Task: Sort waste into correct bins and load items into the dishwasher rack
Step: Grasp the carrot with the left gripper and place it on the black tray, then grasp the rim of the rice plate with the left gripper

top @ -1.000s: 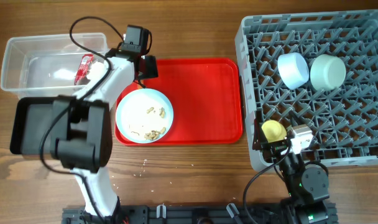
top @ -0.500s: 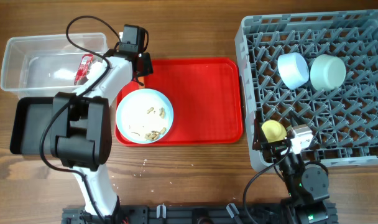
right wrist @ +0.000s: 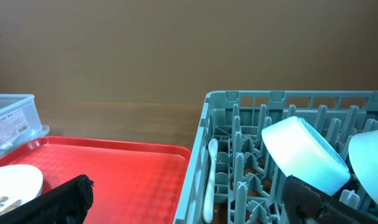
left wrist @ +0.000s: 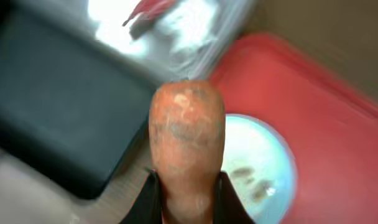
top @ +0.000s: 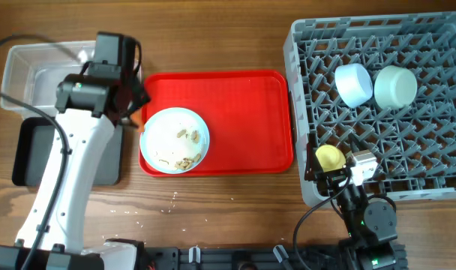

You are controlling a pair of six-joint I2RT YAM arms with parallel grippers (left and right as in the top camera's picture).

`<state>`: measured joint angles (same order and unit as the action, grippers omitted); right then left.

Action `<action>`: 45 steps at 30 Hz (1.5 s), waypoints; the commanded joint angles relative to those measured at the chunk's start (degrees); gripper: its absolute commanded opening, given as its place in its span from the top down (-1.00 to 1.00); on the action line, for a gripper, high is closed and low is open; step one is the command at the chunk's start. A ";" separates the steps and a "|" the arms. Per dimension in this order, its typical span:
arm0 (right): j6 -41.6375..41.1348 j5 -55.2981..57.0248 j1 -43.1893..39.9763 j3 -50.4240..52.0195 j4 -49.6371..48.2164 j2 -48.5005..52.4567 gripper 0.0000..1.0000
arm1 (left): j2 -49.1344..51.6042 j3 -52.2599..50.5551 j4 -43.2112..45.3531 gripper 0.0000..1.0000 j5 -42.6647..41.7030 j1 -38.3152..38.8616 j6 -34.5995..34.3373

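The orange carrot (left wrist: 187,143) sticks out of my left gripper (left wrist: 188,208), which is shut on it; the view is motion-blurred. Overhead, that gripper (top: 135,114) hangs between the red tray's left edge and the black tray (top: 29,154), just in front of the clear tub (top: 33,75). A red wrapper (left wrist: 145,9) lies in the tub. The white plate (top: 174,139) carries tan crumbs (top: 187,159). My right gripper (top: 331,177) stands open at the grey rack's (top: 438,172) front left corner. In the rack are two bowls (top: 353,84) (top: 395,86), a yellow cup (top: 330,157) and a white spoon (right wrist: 210,180).
The flat red serving tray (top: 243,112) lies mid-table with the plate on its left part. A few crumbs (top: 172,201) are scattered on the wood in front of it. My left arm (top: 70,172) crosses over the black tray and hides part of both bins.
My left gripper shut on the carrot at the red tray's back left corner and swung left and forward with it, toward the bins. The right arm has not moved.
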<state>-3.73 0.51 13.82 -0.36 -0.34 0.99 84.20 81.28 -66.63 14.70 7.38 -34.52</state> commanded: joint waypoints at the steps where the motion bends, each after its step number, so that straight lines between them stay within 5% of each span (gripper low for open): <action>1: 0.68 0.76 0.24 0.07 -0.22 -0.35 -0.99 | 0.26 -3.54 -5.29 0.88 4.87 -4.63 -15.06; 5: 0.63 0.74 0.24 0.07 -0.22 -0.35 -1.00 | 0.26 -11.91 -1.31 0.58 6.38 -10.69 -17.62; 13: 0.66 0.74 0.24 0.07 -0.22 -0.35 -0.99 | 0.33 -28.22 19.21 0.35 5.92 -25.03 -19.98; 14: 0.66 0.74 0.24 0.07 -0.22 -0.35 -1.00 | 0.33 -28.35 19.80 0.24 5.73 -26.18 -19.98; 16: 0.66 0.76 0.24 0.07 -0.22 -0.35 -0.99 | 0.24 -28.22 21.33 -0.71 3.87 -27.98 -19.93; 19: 0.63 0.76 0.24 0.07 -0.22 -0.35 -1.00 | -0.11 -25.83 20.63 -1.00 -7.85 -28.06 -15.04; 23: 0.63 0.76 0.24 0.07 -0.22 -0.35 -0.99 | -0.33 -22.77 19.93 -0.96 -14.51 -21.09 -6.58; 27: 0.63 0.76 0.24 0.07 -0.22 -0.35 -1.00 | -0.28 -21.79 20.50 -0.74 -18.58 -5.53 6.34; 31: 0.63 0.76 0.24 0.07 -0.22 -0.35 -0.99 | 0.31 -21.79 22.12 0.10 -16.92 16.83 11.85; 33: 0.63 0.76 0.24 0.07 -0.22 -0.35 -0.99 | 0.98 -21.79 23.17 0.27 -12.13 23.63 11.85; 38: 0.66 0.76 0.24 0.07 -0.22 -0.35 -1.00 | 6.23 -21.79 24.50 0.25 -7.04 33.35 11.87; 42: 0.63 0.76 0.24 0.07 -0.22 -0.35 -1.00 | 12.09 -21.79 26.01 0.43 -0.74 34.29 11.61; 45: 0.63 0.76 0.24 0.07 -0.22 -0.35 -1.00 | 13.11 -21.79 28.00 0.36 1.73 34.18 11.63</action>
<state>-3.73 0.51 13.82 -0.36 -0.36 0.99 96.29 58.89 -40.16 10.92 41.65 -23.33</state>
